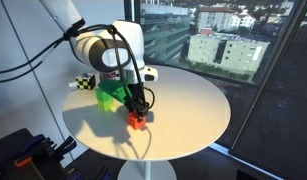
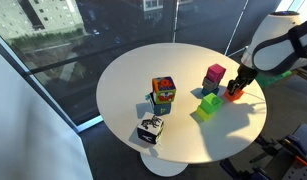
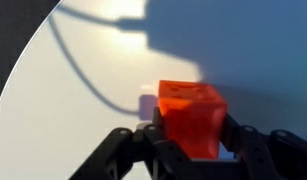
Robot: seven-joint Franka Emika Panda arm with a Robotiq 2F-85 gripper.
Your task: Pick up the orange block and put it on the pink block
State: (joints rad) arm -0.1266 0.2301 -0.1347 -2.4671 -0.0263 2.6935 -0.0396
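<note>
Fingers point(image 3: 258, 152) clamping orange block point(image 3: 191, 118), pink block point(image 2: 215, 73) near

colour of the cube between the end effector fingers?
Bright orange-red: the small plain cube shows best in the wrist view.

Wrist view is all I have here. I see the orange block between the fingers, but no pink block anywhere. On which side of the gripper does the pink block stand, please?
Observer: In an exterior view the pink block stands on a gray block close to the orange block, on the side toward the table's middle. The gripper is closed around the orange one.
Operator: Does something lie on top of the pink block?
Observer: No, its top face is bare.
Operator: Is any other thing near my path?
Observer: Yes, a lime green cube stands close to both blocks; the three form a small triangle.
</note>
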